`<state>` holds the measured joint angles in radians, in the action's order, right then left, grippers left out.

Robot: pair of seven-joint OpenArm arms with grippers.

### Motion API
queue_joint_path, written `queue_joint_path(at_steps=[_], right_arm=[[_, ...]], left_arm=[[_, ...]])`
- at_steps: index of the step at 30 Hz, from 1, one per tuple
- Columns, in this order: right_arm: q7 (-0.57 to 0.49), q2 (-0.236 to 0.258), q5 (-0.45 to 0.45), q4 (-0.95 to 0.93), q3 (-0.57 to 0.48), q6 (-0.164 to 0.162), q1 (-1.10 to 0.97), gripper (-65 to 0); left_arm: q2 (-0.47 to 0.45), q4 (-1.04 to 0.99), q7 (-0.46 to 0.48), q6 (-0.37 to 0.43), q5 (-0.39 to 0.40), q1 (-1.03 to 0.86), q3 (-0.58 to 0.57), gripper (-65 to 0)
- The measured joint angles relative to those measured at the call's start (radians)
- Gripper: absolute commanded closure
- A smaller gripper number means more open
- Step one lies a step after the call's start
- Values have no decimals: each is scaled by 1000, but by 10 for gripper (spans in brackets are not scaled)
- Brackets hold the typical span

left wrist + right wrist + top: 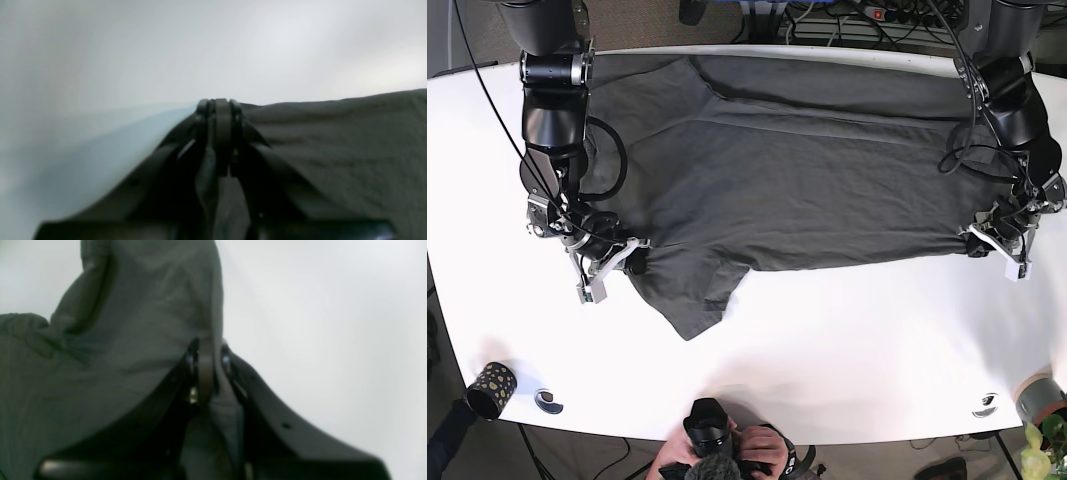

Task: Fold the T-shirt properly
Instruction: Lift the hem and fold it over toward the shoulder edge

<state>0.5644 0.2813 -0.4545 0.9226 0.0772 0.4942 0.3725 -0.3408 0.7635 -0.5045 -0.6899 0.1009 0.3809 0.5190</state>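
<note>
A dark grey T-shirt [797,180] lies spread across the white table [847,340], a sleeve [689,295] hanging toward the front. The gripper on the base view's left, my right gripper [630,258], is shut on the shirt's near edge by the sleeve; the right wrist view shows cloth [110,350] pinched between its closed fingers [205,363]. The gripper on the base view's right, my left gripper [983,243], is shut on the shirt's near corner; the left wrist view shows closed fingertips [222,110] with fabric [333,146] beside them.
A small dark patterned cup [489,390] and a round lid [548,401] sit at the table's front left. A small round object [985,405] and a grey pot [1037,400] sit at the front right. A person's camera [712,432] shows at the front edge. Cables [847,20] lie behind the table.
</note>
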Motion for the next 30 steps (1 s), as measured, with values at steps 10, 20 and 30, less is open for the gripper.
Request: queue_joint_path(at_steps=[10,20,30], right_arm=[[56,58,-13,200,1,-3,-59,0],[166,64,-14,466,86,-3,-199,0],[253,61,-25,745,188,6,-379,0]], left_arm=[[11,272,-166,-7,74,-65,-1,-1],[10,523,-259,-7,141,-180,-2,-1],[10,701,-259,-14,180,-341,73,-1]])
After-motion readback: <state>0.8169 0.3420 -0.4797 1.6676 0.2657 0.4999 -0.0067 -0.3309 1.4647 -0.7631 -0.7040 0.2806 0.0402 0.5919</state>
